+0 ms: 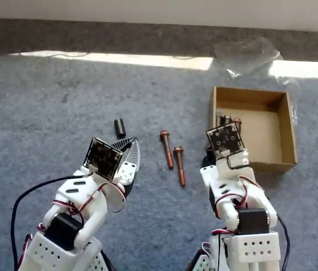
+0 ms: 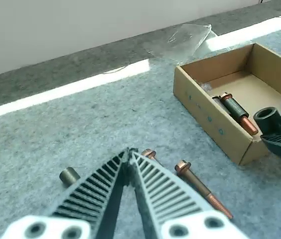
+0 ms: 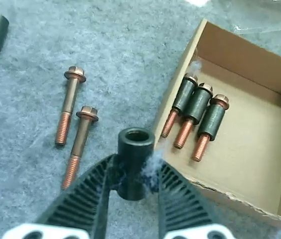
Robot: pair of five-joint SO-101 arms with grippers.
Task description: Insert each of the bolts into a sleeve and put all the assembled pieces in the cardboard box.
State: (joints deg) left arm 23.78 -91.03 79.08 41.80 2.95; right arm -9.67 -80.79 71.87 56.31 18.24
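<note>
High view: plastic bag (image 1: 248, 55) beyond box (image 1: 290, 131)

Left gripper (image 2: 129, 154) is pinched closed with nothing between its tips, held up over the grey bench (image 2: 80, 124). Two bare copper bolts (image 2: 200, 188) lie just past the tips, and a loose sleeve (image 2: 70, 176) lies nearby. The cardboard box (image 2: 210, 122) sits open farther off, with sleeved bolts (image 2: 236, 111) inside. The right gripper (image 2: 280, 139) is at the box corner with the held sleeve (image 2: 267, 118) at its tip. A clear plastic bag (image 2: 185, 37) lies behind the box.
</note>
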